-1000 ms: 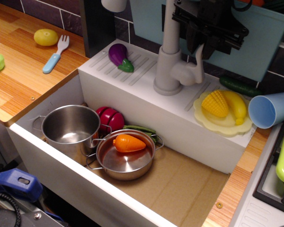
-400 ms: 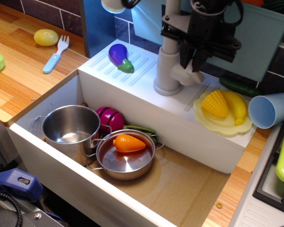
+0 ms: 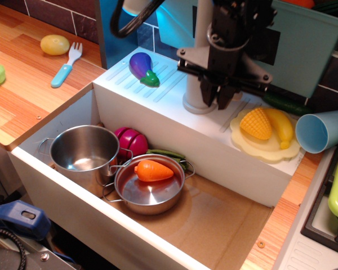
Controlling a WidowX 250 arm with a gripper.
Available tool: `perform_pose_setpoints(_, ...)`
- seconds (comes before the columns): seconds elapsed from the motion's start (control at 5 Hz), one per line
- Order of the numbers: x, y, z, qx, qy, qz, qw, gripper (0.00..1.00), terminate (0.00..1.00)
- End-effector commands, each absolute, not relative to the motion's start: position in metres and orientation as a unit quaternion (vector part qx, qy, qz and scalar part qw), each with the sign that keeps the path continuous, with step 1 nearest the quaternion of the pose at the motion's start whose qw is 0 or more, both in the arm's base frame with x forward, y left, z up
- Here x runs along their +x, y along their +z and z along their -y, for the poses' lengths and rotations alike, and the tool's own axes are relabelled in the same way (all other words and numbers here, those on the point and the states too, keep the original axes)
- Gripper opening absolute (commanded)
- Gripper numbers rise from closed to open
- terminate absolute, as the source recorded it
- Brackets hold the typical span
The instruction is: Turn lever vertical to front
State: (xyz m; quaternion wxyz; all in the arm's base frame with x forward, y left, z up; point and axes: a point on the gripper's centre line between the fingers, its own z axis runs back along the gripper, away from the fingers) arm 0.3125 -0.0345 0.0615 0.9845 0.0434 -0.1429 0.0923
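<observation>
The grey toy faucet (image 3: pixel 201 34) stands on the white sink ledge (image 3: pixel 158 107). My black gripper (image 3: pixel 214 99) hangs low in front of the faucet's base, at the side where the lever's boss sits. Its two dark fingers (image 3: pixel 205 93) point down and stand a little apart, with the grey faucet base showing between them. The lever itself is hidden behind the gripper body and fingers, so I cannot tell its angle or whether the fingers touch it.
A purple eggplant (image 3: pixel 141 66) lies on the ledge to the left. A yellow plate with corn (image 3: pixel 256 124) and a banana lies to the right, with a green cucumber (image 3: pixel 284 104) and a blue cup (image 3: pixel 321 130) beyond. The sink holds a steel pot (image 3: pixel 83 149) and a pan with a carrot (image 3: pixel 153 170).
My gripper came down and to the left, from above the upright lever to low beside the faucet base. The lever, which stood upright and in view, is now covered.
</observation>
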Motion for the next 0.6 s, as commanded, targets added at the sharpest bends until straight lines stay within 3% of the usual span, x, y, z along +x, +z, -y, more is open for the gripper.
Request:
perform_pose_setpoints(0.0,0.303,0.053,0.033,0.035,0.107,0.144,0.983,0.0,0.0)
perform_pose_setpoints(0.2,0.307,0.046,0.031,0.043,0.11,0.155,0.981,0.0,0.0)
perform_pose_setpoints(0.4,0.311,0.043,0.03,0.036,0.09,0.17,0.981,1.0,1.0)
